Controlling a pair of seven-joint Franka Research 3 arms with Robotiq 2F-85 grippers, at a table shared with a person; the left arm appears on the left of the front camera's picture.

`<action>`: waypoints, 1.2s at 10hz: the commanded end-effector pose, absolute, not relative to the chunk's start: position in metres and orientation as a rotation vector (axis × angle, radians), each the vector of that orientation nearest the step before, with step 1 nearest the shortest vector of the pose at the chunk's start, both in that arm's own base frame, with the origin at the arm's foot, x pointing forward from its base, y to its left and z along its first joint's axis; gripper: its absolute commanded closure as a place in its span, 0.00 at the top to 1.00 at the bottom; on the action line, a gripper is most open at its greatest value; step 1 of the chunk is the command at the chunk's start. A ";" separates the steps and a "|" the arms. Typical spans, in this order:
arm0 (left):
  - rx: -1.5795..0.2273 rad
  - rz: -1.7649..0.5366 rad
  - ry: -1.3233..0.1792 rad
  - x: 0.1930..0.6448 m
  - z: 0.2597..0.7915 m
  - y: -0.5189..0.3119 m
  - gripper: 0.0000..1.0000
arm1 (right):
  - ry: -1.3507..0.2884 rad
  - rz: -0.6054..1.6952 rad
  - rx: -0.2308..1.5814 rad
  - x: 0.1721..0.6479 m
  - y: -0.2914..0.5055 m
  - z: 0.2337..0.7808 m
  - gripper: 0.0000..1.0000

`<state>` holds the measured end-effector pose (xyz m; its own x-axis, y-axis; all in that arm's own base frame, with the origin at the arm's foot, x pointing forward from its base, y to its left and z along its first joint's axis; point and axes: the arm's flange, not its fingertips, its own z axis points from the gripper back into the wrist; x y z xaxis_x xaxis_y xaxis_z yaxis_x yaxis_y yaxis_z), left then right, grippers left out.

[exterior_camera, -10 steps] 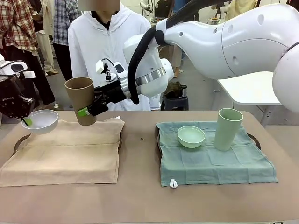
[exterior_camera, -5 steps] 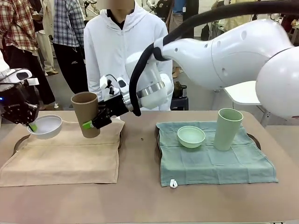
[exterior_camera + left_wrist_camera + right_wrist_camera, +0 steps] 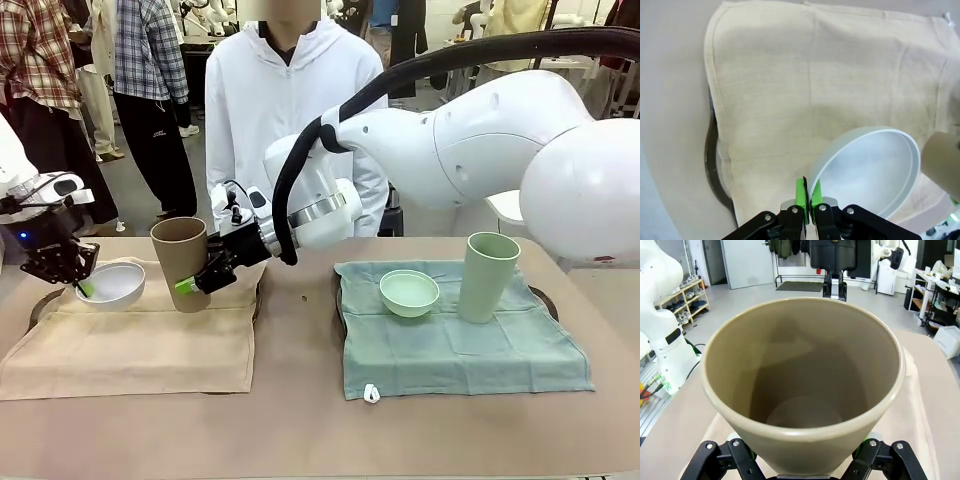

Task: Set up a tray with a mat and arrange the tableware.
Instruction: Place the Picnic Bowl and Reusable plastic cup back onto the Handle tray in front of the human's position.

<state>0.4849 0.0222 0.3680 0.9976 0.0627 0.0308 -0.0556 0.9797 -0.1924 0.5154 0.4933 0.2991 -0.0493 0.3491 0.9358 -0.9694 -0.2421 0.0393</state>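
Now the right gripper [image 3: 196,283] reaches across the middle of the table [image 3: 300,430] and clamps its fingers on the sides of the tan tumbler [image 3: 181,262], low on its body. The tumbler stands nearly upright, open end up, over the far right part of the beige mat [image 3: 140,345]; whether its base touches the cloth cannot be told. In the right wrist view the tumbler's empty brown inside faces the camera, with a black finger on each side of it. On the far left, the left gripper [image 3: 84,287] pinches the rim of the white bowl [image 3: 113,284] between its green pads, pressed together on the thin wall. The bowl tilts, its opening turned partly sideways, low over the far left part of the beige mat. The left wrist view shows the pads [image 3: 801,194] closed on the bowl's edge above the cloth, and the dark rim of a tray [image 3: 711,165] peeking out from under the mat. To the right lies a green mat [image 3: 460,345] over a second tray [image 3: 546,298]. On it sit the green bowl [image 3: 409,292] and, just beside it, the upright green tumbler [image 3: 488,275]. A person in a white hoodie [image 3: 290,110] stands at the far side of the table.
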 end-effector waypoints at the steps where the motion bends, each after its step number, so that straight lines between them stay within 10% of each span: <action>1: -0.194 0.095 -0.045 0.491 0.360 0.017 0.04 | -0.860 1.533 1.118 0.515 0.494 0.295 0.83; 7: -0.171 0.098 -0.034 0.496 0.351 0.009 0.04 | -0.820 1.540 1.116 0.519 0.498 0.269 0.83; 8: -0.163 0.093 -0.028 0.497 0.351 0.010 0.63 | -0.818 1.544 1.113 0.520 0.498 0.269 1.00; 9: -0.161 0.090 -0.026 0.496 0.350 0.009 0.63 | -0.816 1.548 1.108 0.519 0.498 0.269 1.00; 10: -0.157 0.090 -0.023 0.496 0.349 0.009 1.00 | -0.815 1.552 1.103 0.519 0.498 0.270 1.00; 11: -0.153 0.090 -0.019 0.495 0.349 0.009 0.66 | -0.806 1.555 1.086 0.518 0.497 0.273 1.00; 12: -0.148 0.086 -0.012 0.494 0.351 0.010 1.00 | -0.765 1.552 1.068 0.516 0.497 0.281 1.00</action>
